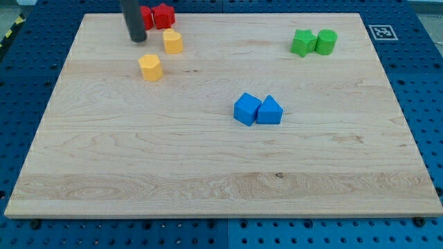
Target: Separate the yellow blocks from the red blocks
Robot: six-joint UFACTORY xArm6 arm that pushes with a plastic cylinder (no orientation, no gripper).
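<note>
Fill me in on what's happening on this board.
My tip is at the view's top left, just left of the two red blocks and near the upper yellow block. The lower yellow block sits a little farther off. I cannot tell whether my tip touches any of them. The yellows are still close to the reds.

Bright, even overhead light, sharp focus. Short soft shadows under blocks. No glare on the board [208, 173].

Wooden board [208, 173] carries red [163, 15], yellow [150, 67], green [326, 41], blue blocks [247, 109]
</note>
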